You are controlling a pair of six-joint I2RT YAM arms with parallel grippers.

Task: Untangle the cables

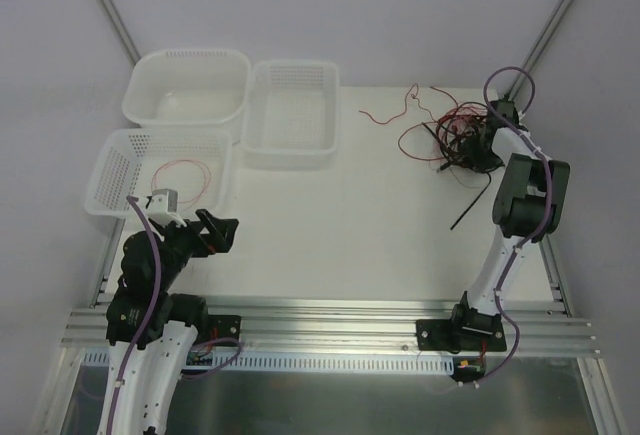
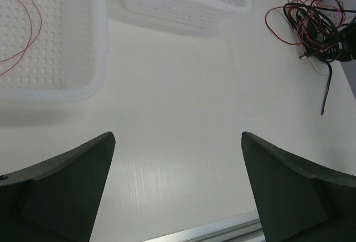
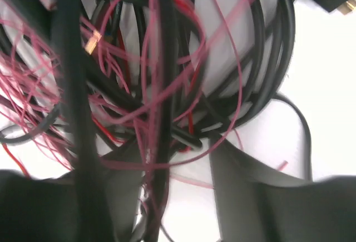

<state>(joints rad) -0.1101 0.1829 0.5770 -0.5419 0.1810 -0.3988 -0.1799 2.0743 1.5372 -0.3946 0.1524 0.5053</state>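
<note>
The cables (image 1: 455, 140) lie in a knot of thin red wires and thicker black cables at the table's far right; the left wrist view shows this knot (image 2: 314, 28) too. My right gripper (image 1: 483, 145) is down in it. In the right wrist view the jaws (image 3: 170, 142) stand partly apart, and a black cable (image 3: 161, 86) and red wires run down between the fingers, close to the left one. A single red wire (image 1: 185, 175) lies in the near left basket. My left gripper (image 1: 215, 230) hangs open above bare table (image 2: 178, 136), holding nothing.
Three white baskets stand at the back left: one near (image 1: 115, 170), one far (image 1: 190, 65), one in the middle (image 1: 290, 150). A loose red wire (image 1: 385, 113) and a straight black cable end (image 1: 470, 205) trail out from the knot.
</note>
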